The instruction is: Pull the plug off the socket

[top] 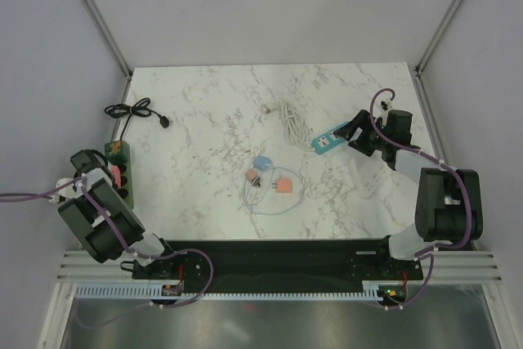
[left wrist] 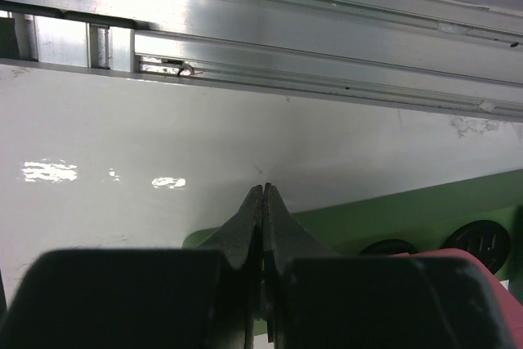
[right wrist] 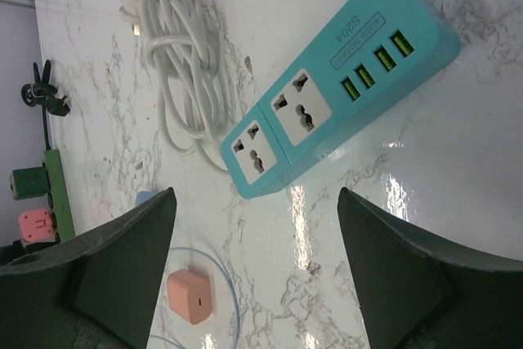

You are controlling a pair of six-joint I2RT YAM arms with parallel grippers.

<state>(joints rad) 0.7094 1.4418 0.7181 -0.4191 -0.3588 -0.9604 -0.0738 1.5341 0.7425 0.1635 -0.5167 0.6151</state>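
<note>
Power strips: two. You have a green strip along the left edge of the table and a teal strip on the right side, well apart.

Plugs seated: two, both in the green strip. One is a green plug and one a pink plug, side by side. The teal strip carries none; your right wrist view shows its two sockets and four USB ports bare.

Cords: one white cord bundled beside the teal strip, and one black cord coiled beyond the green strip.

Loose adapters: three at mid-table, two salmon adapters and one blue adapter, with a thin blue cable looped around them.

Your left gripper has its fingers pressed together on nothing; it sits just beside the green strip, with the pink plug at the lower right of its view.

Your right gripper stands spread wide and empty, near the socket end of the teal strip.
</note>
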